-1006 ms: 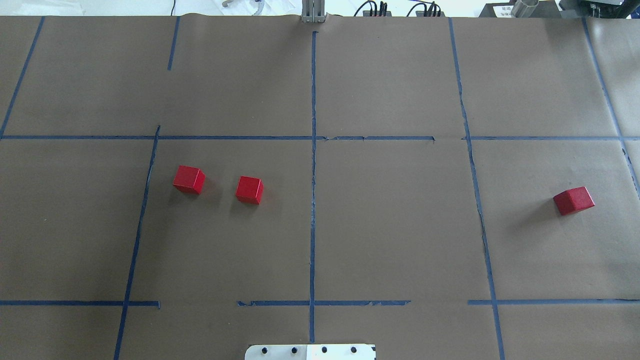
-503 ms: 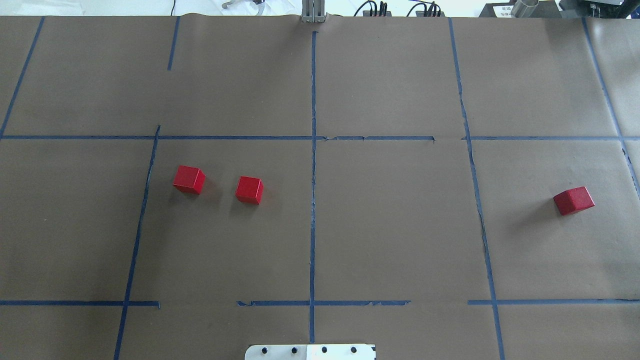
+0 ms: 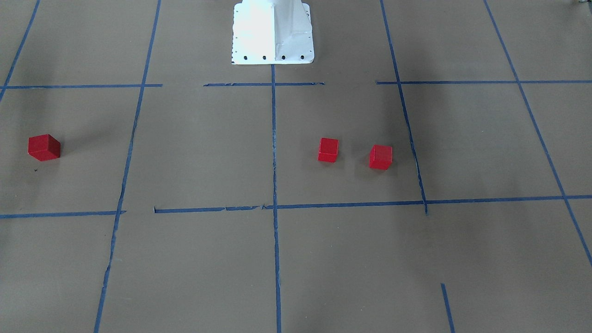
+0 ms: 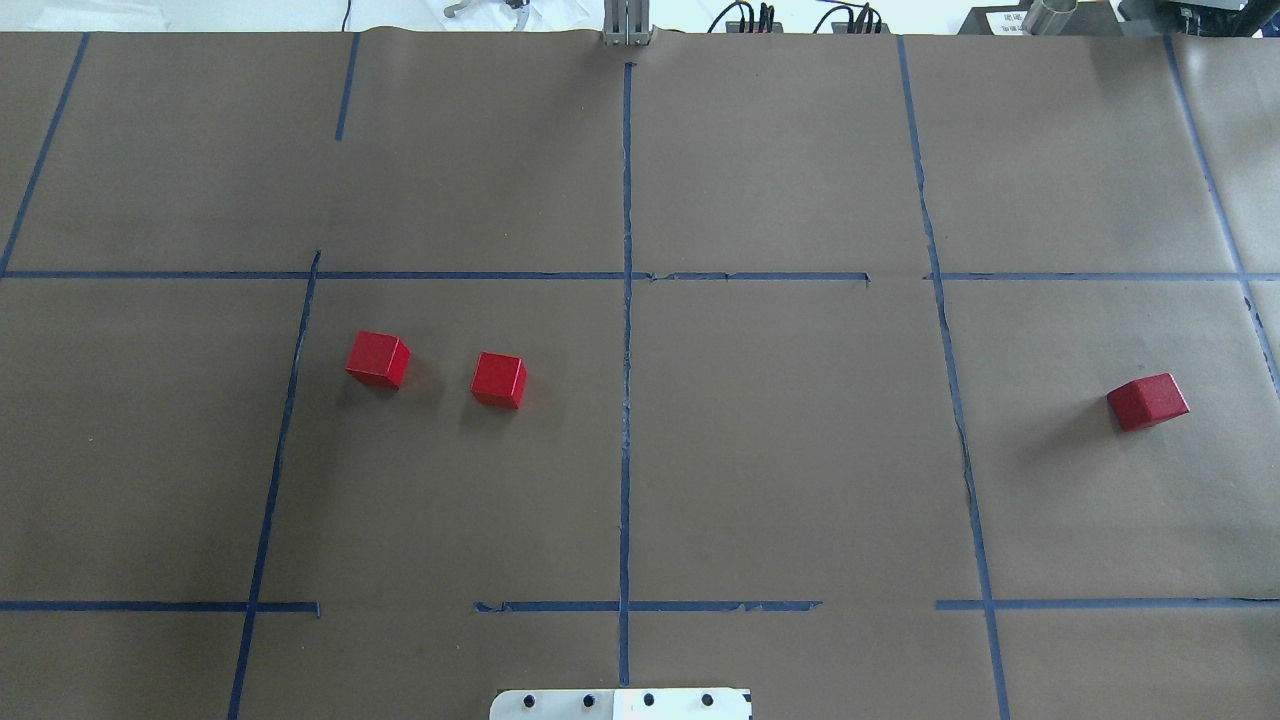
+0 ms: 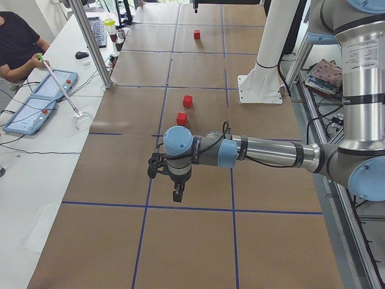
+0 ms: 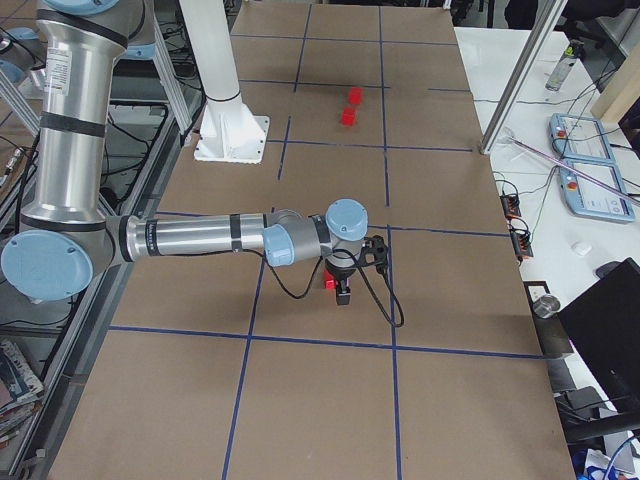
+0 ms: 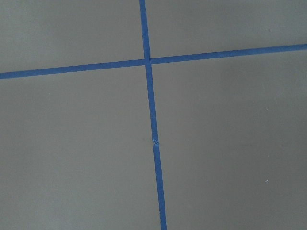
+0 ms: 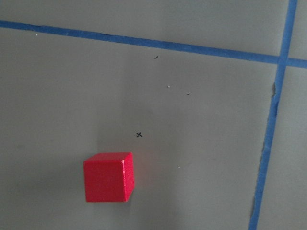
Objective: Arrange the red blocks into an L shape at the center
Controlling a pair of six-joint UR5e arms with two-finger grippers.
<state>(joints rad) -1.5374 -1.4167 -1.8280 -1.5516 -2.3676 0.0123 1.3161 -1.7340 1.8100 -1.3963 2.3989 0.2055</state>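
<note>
red blocks [image 4: 499, 380]: two sit apart left of the center line [image 4: 626, 450], third block [image 4: 1148, 401] far right with the right gripper [image 6: 343, 297] near it. left gripper [image 5: 178, 195] and right: spread or pressed together, cannot tell. square the jaws to that block's flat faces before descending.

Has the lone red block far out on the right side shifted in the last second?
No. In the overhead view the lone red block keeps the same gap to the right of the blue tape line, same tilt.
</note>
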